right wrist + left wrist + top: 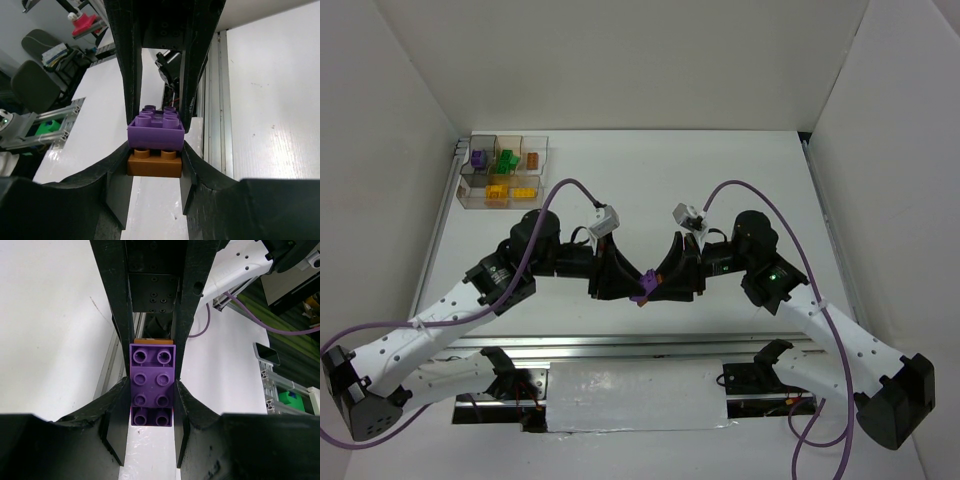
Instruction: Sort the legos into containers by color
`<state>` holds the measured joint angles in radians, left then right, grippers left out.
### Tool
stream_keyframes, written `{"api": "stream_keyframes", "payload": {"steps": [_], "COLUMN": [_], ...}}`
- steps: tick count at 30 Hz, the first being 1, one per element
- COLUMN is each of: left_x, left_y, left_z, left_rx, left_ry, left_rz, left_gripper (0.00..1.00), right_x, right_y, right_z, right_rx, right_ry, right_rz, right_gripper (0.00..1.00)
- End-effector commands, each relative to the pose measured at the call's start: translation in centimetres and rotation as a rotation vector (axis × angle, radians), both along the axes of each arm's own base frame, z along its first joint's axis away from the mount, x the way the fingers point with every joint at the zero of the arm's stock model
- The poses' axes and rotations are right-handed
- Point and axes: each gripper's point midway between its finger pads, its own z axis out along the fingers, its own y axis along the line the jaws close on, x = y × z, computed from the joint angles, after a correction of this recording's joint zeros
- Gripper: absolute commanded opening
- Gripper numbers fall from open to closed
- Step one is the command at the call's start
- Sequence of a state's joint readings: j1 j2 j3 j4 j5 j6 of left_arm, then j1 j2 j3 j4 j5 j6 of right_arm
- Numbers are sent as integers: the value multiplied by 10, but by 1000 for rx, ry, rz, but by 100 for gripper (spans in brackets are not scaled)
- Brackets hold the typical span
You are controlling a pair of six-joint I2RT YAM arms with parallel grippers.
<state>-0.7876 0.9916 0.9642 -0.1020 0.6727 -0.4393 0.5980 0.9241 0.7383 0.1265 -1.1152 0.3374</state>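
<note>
Above the white table [740,170], the left gripper [151,412] is seen clamped on a purple brick [152,385] and the right gripper [154,170] on the brown brick [154,165] joined beneath it, both bricks largely hidden from overhead, well apart from the tray [546,150] at the far left corner.

No legible text or labels anywhere

White tabletop [620,190] w/ white panel walls [620,60], alu rails [620,347]; dark chair [32,80] beyond.

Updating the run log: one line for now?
left gripper: grips purple brick | right gripper: grips brown brick | bricks joined
</note>
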Motion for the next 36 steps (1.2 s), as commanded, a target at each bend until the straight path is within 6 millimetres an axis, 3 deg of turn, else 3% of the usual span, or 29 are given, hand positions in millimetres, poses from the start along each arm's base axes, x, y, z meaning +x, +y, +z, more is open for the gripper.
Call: {"api": "stream_keyframes", "payload": {"steps": [1,14,19,21,24,27,28,29,33,35,36], "left_x": [1,3,12,24,61,125,153,179,262,302,324], "left_y": [8,10,16,18,39,88,120,137,212,236,247], "left_z": [44,44,55,52,46,38,48,34,24,19,27], "left_rx": [-91,-94,-85,-52,16,74,71,123,385,492,482], "left_ry": [-113,-105,-138,-129,-107,-68,-75,-27,-66,-138,-199], "left_rz": [-5,-9,53,115,294,560,679,770,1182,1285,1341], "left_gripper": [0,0,0,0,0,0,0,0,0,0,0], "right_x": [-13,-15,2,22,41,56,62,65,75,80,83], "right_y": [-6,-12,-9,-8,-12,-18,-20,-21,-27,-29,-29], "right_z": [-4,-8,-9,-11,-14,-15,-18,-17,-18,-24,-26], "right_rx": [-16,-46,-60,-75,-90,-95,-99,-89,-74,-81,-88], "right_ry": [-19,-5,-3,-5,15,27,37,31,35,54,61], "right_rz": [51,68,-42,-168,-300,-409,-452,-470,-549,-581,-595], "right_gripper": [0,0,0,0,0,0,0,0,0,0,0]}}
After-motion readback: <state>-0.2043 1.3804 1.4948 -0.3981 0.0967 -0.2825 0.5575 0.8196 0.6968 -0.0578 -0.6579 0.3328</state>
